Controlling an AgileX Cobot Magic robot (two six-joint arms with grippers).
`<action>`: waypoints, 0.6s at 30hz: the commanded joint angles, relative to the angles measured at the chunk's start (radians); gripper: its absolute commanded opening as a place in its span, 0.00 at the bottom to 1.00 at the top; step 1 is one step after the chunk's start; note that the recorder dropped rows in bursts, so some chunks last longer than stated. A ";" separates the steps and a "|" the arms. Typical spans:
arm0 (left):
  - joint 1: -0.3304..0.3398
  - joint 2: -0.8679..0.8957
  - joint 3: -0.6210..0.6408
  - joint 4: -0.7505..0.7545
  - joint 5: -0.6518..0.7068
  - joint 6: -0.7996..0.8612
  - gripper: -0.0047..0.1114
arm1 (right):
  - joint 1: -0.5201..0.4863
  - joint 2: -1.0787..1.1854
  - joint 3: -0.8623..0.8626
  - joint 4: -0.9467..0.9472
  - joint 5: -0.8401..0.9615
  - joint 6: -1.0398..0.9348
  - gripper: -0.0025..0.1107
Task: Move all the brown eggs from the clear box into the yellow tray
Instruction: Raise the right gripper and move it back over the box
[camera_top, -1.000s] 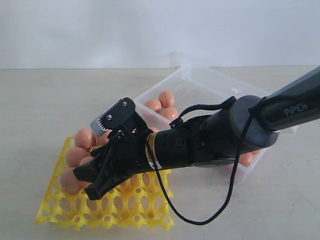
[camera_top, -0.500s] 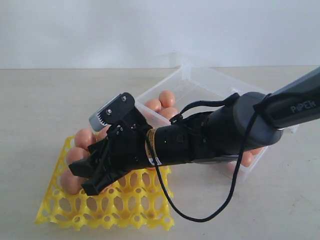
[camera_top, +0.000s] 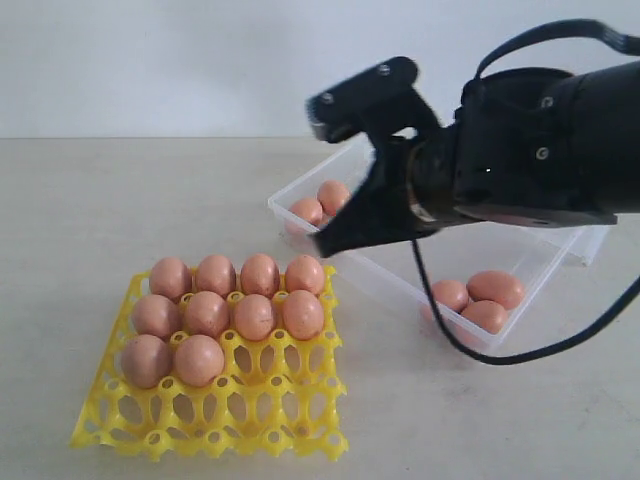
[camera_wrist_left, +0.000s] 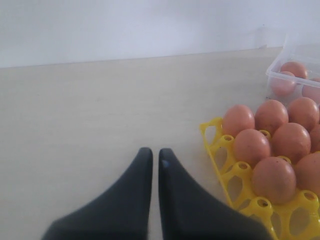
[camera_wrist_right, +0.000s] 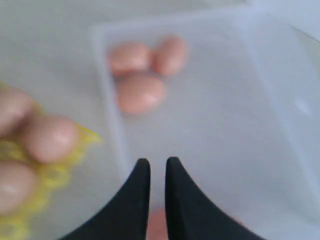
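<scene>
Brown eggs sit in the tray at seven o'clock of the right pincer (ten there). Its jaws stand nearly together, empty, over the box.

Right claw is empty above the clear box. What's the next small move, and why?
Probably open the right claw and lower it toward the three brown eggs ahead in the clear box: its jaws look shut and hold nothing.
</scene>
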 joint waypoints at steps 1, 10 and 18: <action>-0.004 -0.003 0.004 0.001 -0.004 0.001 0.08 | -0.001 -0.030 -0.001 0.005 0.573 -0.115 0.06; -0.004 -0.003 0.004 0.001 -0.004 0.001 0.08 | -0.007 -0.057 0.001 -0.089 0.719 -0.208 0.06; -0.004 -0.003 0.004 0.001 -0.004 0.001 0.08 | -0.007 -0.053 0.001 -0.231 0.719 -0.060 0.06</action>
